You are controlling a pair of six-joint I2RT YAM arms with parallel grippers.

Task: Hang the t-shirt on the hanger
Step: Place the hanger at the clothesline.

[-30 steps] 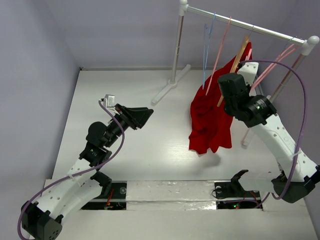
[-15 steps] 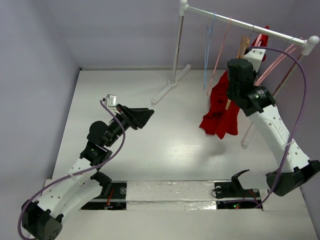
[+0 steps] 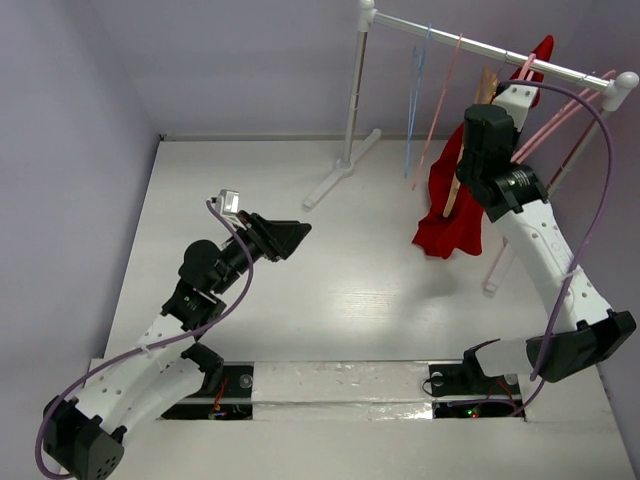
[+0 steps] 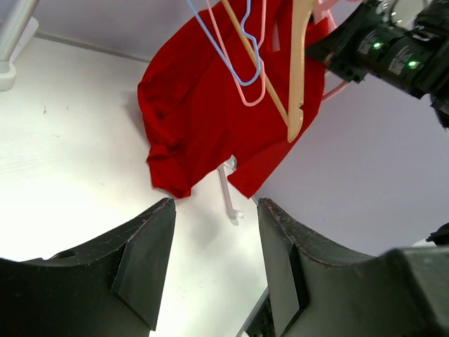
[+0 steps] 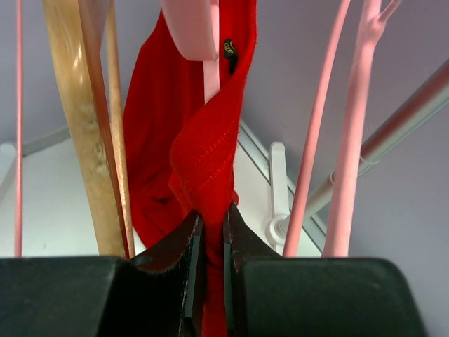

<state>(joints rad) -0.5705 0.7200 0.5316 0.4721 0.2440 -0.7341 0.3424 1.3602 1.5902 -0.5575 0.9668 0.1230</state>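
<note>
Two tools: right tool (image 5: 212, 223) pinching t-shirt (image 5: 151, 126), left tool (image 4: 215, 214) spread.

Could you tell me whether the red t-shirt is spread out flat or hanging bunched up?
Bunched: the t-shirt hangs in crumpled folds, the right gripper pinching a fold between its fingers.

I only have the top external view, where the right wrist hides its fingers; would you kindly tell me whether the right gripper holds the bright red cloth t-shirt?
Observer: Yes, the right wrist view shows the right gripper shut on a fold of the t-shirt.
Operator: Is a hanger near that fold?
Observer: A pale pink plastic hanger shows just above it, beside the cloth's small dark label.
Operator: And the other side?
Observer: The left gripper is open and empty, facing the t-shirt.
</note>
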